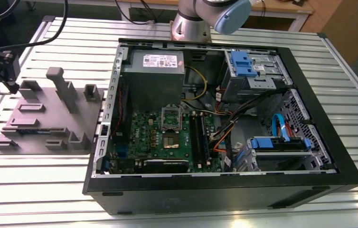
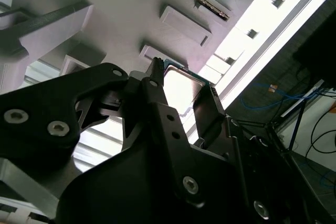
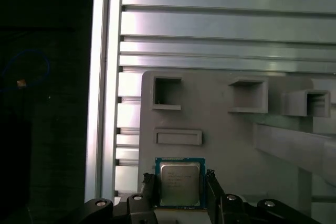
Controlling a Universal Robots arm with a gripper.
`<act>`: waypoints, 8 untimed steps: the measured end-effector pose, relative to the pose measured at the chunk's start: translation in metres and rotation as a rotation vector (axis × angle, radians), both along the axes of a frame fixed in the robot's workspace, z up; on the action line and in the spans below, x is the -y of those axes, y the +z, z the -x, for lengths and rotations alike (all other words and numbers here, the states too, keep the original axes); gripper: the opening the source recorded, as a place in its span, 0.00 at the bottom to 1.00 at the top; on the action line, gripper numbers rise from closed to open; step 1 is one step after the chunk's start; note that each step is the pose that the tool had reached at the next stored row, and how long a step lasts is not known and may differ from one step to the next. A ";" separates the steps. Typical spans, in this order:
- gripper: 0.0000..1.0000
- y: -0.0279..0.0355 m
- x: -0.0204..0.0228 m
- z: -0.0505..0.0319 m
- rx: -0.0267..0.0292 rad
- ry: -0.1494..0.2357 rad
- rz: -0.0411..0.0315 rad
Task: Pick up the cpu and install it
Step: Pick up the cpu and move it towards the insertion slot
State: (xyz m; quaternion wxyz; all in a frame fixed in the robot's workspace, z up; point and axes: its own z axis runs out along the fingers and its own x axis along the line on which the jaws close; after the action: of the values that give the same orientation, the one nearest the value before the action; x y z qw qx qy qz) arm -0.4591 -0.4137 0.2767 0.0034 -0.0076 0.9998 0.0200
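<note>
Exterior view: a black two-fingered gripper [image 1: 9,80] hangs over the far end of a grey moulded fixture tray [image 1: 46,118], at the exterior view's left, on a ribbed aluminium table [image 1: 40,190]. Just beside the tray, toward the exterior view's right, a black desktop computer case [image 1: 230,194] lies open on its side. Inside it are a green motherboard [image 1: 160,137] and a tall grey metal box with a white label [image 1: 155,71]. The arm's silver-and-blue base column [image 1: 192,23] stands behind the case.

In both wrist views the cpu [image 3: 180,184] [image 2: 181,83], a small flat square chip with a silvery metal top and a thin green rim, sits between the gripper's black fingers [image 3: 149,190]. Each finger presses against one of two opposite edges, so the pincer is closed on the chip. The first wrist view places the chip well above the tray's flat grey surface [image 3: 236,145], near one corner and close to a shallow rectangular pocket [image 3: 178,137]. Two deeper square pockets [image 3: 167,93] lie beyond it. The chip does not rest on the tray but is raised well clear of it. The chip is well apart from the motherboard.
</note>
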 end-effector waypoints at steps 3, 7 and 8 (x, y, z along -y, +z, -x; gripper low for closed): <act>0.47 0.0008 0.0000 0.0000 -0.0003 0.000 0.0001; 0.47 0.0022 0.0000 0.0001 -0.0006 0.000 0.0003; 0.47 0.0026 0.0000 0.0000 -0.0005 0.000 0.0003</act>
State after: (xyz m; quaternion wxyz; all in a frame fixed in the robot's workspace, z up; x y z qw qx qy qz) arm -0.4592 -0.4138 0.2792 0.0031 -0.0076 0.9998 0.0198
